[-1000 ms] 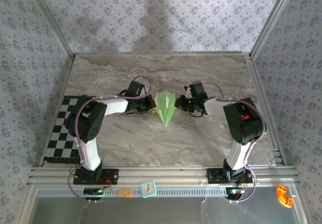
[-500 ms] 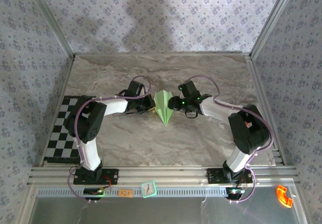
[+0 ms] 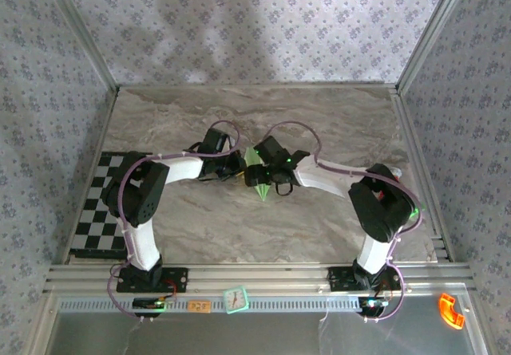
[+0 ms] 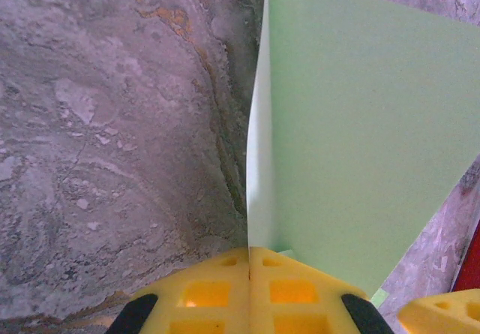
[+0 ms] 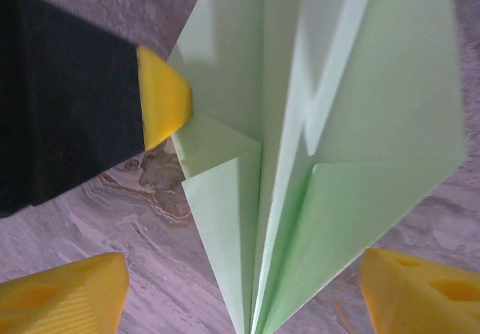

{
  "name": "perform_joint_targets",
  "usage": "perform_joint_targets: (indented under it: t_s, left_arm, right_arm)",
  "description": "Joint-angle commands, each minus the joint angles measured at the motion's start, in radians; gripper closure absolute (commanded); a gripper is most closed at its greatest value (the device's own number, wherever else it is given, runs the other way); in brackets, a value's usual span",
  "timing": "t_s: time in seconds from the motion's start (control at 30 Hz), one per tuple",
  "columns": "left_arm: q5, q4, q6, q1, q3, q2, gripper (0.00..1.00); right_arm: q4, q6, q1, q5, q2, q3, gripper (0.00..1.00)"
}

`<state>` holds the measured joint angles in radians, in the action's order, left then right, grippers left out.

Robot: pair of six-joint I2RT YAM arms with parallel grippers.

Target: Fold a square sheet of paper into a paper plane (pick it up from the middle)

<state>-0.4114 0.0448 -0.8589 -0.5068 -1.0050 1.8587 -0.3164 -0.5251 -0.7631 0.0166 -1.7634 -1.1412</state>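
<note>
The square sheet of paper is folded into a pale green paper plane (image 3: 255, 158) that lies at the middle of the marble table, its point toward the near edge. My left gripper (image 3: 239, 169) is shut on the plane's left wing; in the left wrist view the paper's edge (image 4: 255, 161) rises from between the closed yellow fingers (image 4: 217, 293). My right gripper (image 3: 268, 175) hovers over the plane and hides part of it. In the right wrist view its yellow fingers (image 5: 67, 300) stand wide apart on either side of the plane's narrow end (image 5: 270, 274), not touching it.
A black-and-white checkered mat (image 3: 100, 203) lies at the table's left edge. On the front rail sit a small green square object (image 3: 235, 299) and an orange piece (image 3: 451, 309). Patterned walls close in the left, back and right sides.
My right arm has swung left from beside the plane to above it, and its gripper has opened. The left gripper has stayed shut on the plane's left wing.
</note>
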Motion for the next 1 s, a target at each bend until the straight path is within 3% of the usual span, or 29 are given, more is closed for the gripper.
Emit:
perform_joint_targets:
  t_s: [0.0,0.23,0.53,0.97]
  left_arm:
    - [-0.006,-0.023,-0.011,-0.008,-0.032,-0.038,0.97]
    - [-0.016,-0.023,-0.010,-0.008,-0.037,-0.039,0.96]
    - [-0.023,-0.023,-0.008,-0.007,-0.036,-0.041,0.96]
    - [-0.021,-0.024,-0.004,-0.009,-0.032,-0.041,0.96]
  right_arm:
    - [-0.063,0.016,-0.013,0.050,-0.045,-0.043,0.14]
    - [-0.114,0.018,-0.018,0.070,-0.098,-0.095,0.14]
    - [-0.134,0.021,-0.010,0.069,-0.119,-0.109,0.21]
    - [-0.131,-0.006,-0.001,0.090,-0.091,-0.101,0.48]
